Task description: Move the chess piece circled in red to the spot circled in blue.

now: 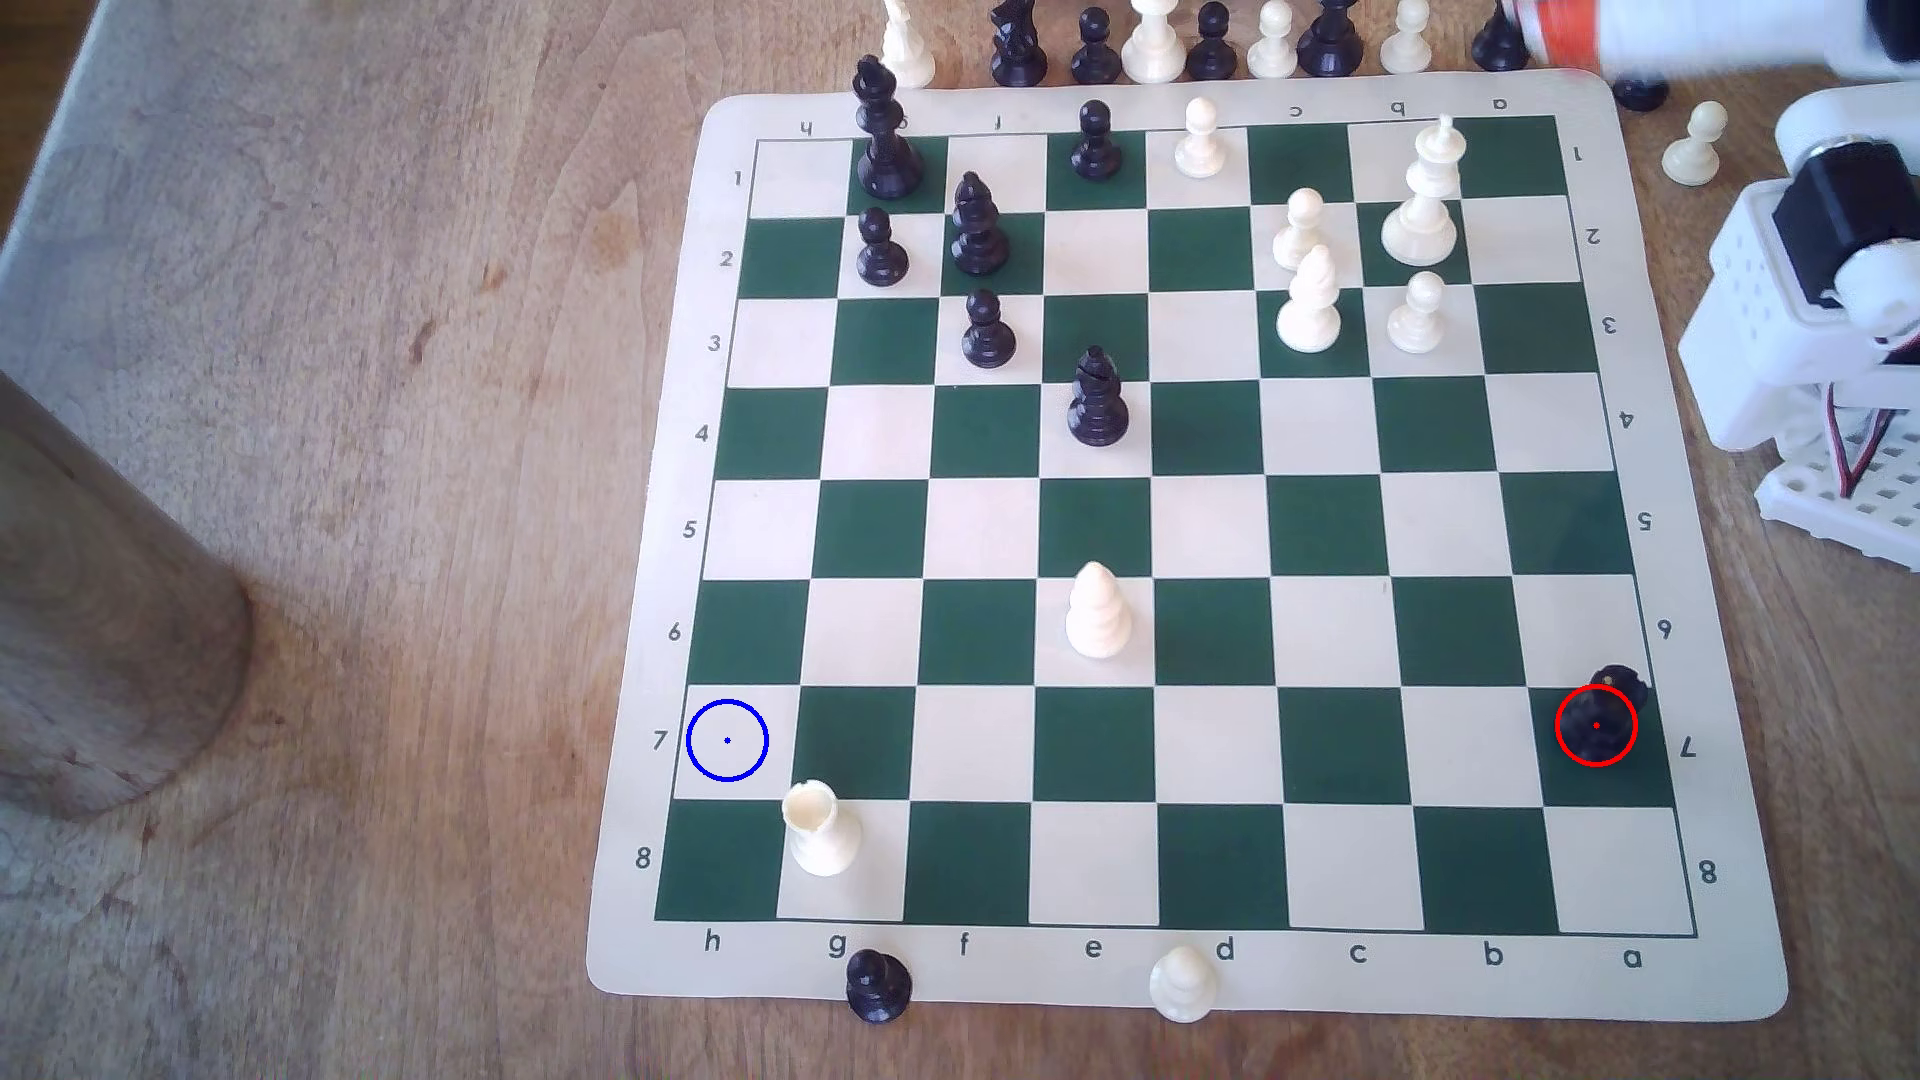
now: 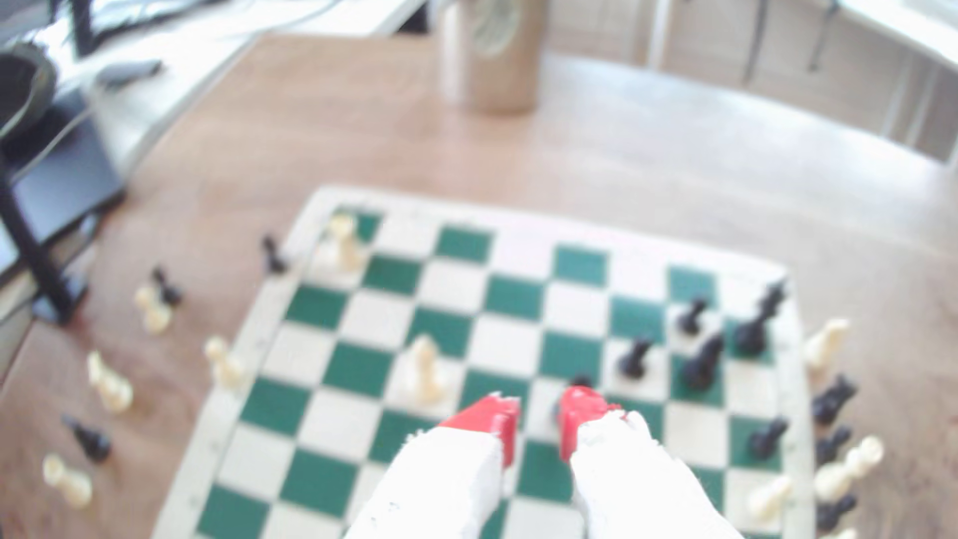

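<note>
The chess piece circled in red, a short black rook [image 1: 1597,725], stands on a green square near the board's corner on the exterior view's right. The spot circled in blue [image 1: 727,739] is a bare cream square in the same row, at the board's opposite edge on the exterior view's left. My gripper [image 1: 1558,31] is a blurred red-and-white shape at the exterior view's top right, high above the far corner of the board and far from the rook. In the wrist view the gripper [image 2: 541,409] is nearly closed, its red fingertips [image 2: 497,414] close together with nothing between them.
A cream rook [image 1: 823,828] stands one square diagonally from the blue spot. A cream bishop [image 1: 1098,611] is mid-board, one row away from the rook's row. A black pawn [image 1: 878,984] and a cream pawn [image 1: 1182,981] sit on the mat's near border. A brown cylinder [image 1: 104,623] stands left; the arm's base [image 1: 1829,312] is right.
</note>
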